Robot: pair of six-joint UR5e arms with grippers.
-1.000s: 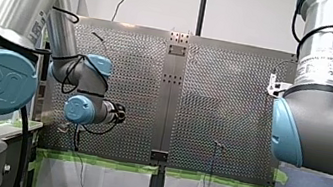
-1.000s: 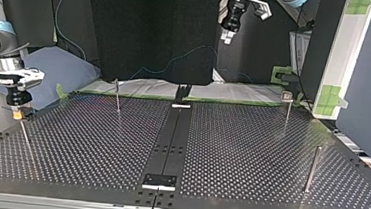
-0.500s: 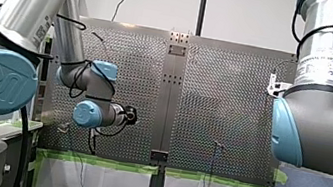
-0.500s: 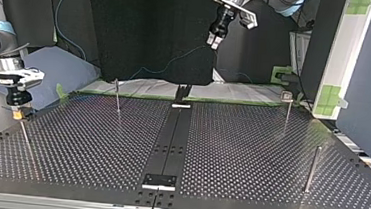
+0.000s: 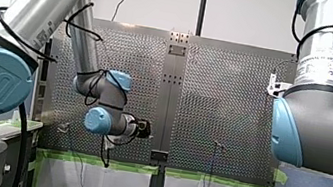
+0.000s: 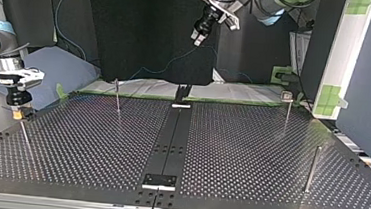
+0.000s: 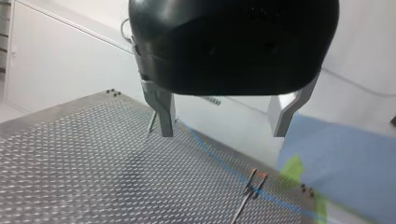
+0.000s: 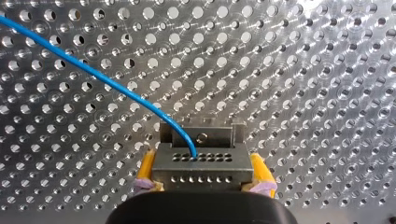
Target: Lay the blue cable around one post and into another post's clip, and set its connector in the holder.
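Thin blue cable [image 8: 93, 77] curves over the perforated metal bench [image 8: 303, 84] and ends in a hole of the grey metal connector block [image 8: 201, 165]. My right end effector [image 8: 201, 179] is grasping that block, yellow pads [image 8: 146, 170] pressed on both its short sides, block just above the bench holes. In top view this end effector [image 6: 18, 109] sits low at the view's left, by the bench edge, w/ a thin slanted metal rod [image 6: 25, 139] just beside it. In left wrist view the cable lies across the bench and passes close by a thin post w/ orange-tipped clip [image 7: 252, 184]; can't tell if they touch. My left end effector [image 7: 224, 128] is released, metal fingers [image 7: 163, 112] spread wide, well above the bench. In top view it hangs high over the far side, approx. mid-bench. Further out in top view: thin post w/ small square top [image 6: 287, 110] at far right, thick silver post [image 6: 311, 169] at near right, another thin post [image 6: 117, 96] at far left, and a black centre strip [image 6: 171, 138].
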